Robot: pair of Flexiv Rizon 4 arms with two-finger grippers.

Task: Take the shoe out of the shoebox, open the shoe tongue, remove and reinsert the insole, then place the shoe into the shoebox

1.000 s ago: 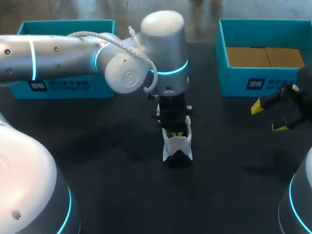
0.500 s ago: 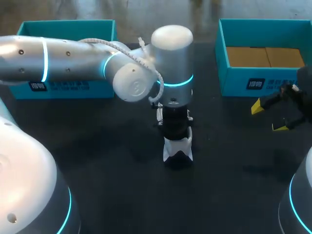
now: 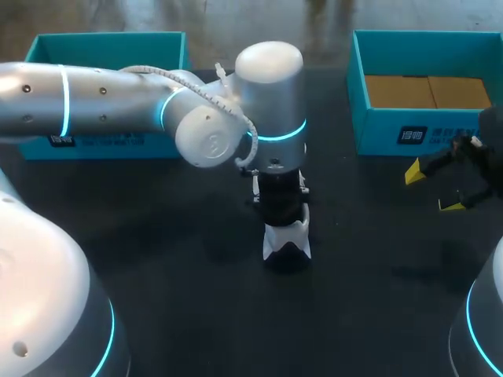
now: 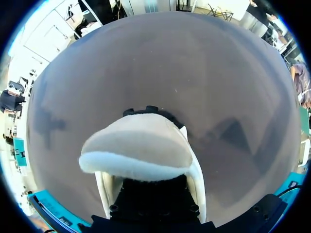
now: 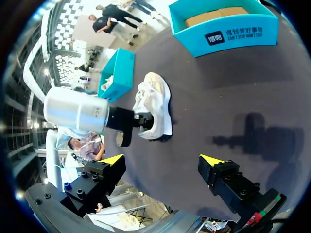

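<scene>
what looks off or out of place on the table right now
Nothing is spilled or damaged. The shoe sits on the table between the left box and the right box, its tongue pushed forward, with the left gripper down in its opening. That fits the task. The right gripper hangs open, apart from the shoe.

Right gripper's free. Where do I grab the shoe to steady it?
I'd grip the shoe's bare white end, pinching its sides from the right. It sits sole-down, the left gripper is down in its opening, and the open right gripper faces that side.
</scene>
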